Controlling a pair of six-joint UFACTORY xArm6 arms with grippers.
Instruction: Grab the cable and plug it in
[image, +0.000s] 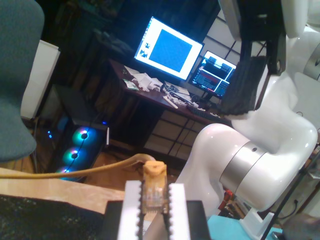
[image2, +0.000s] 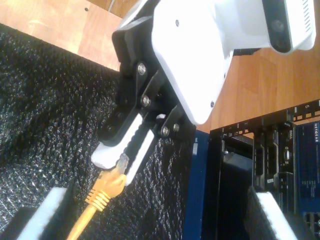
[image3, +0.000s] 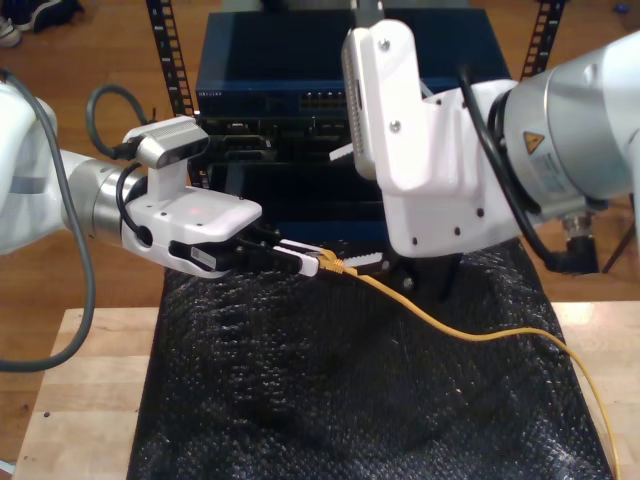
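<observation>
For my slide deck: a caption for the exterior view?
My first tool grips the yellow cable by its plug above black foam.

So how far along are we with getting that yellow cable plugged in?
The grab looks done: my first gripper is shut on the plug end of the cable, lifted off the black mat. In hand: holding the plug out while my second gripper hangs open near it. Left: carrying the plug to the blue switch in the rack behind the mat and seating it in a port.
</observation>
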